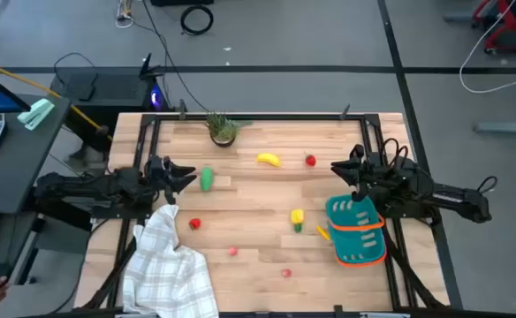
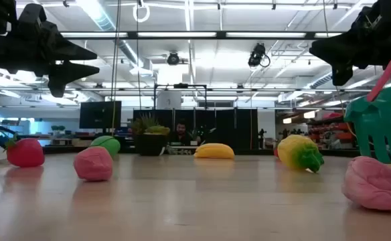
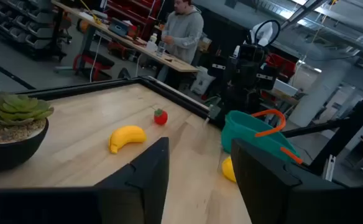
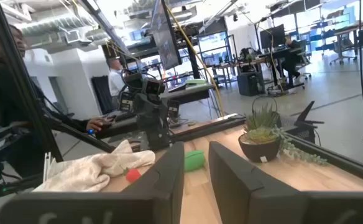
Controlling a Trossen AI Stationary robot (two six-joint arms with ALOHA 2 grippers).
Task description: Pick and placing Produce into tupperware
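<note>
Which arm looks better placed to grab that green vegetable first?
Probably the left: its end effector, open, hovers right beside the green vegetable, while the right end effector sits across the table near the teal basket.

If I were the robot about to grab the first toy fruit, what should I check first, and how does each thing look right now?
1. Left end effector open and empty: ok.
2. Right end effector open and empty: ok.
3. Tupperware on the table, opening reachable: cannot tell; it looks tilted, handle up.
4. Nearest produce free to grasp: ok; the green vegetable lies just beyond the left end effector, nothing touching it.
5. Banana and yellow pepper uncovered: ok.
6. White checked cloth clear of the fruit: ok; the red fruit lies beside it, not under.
</note>
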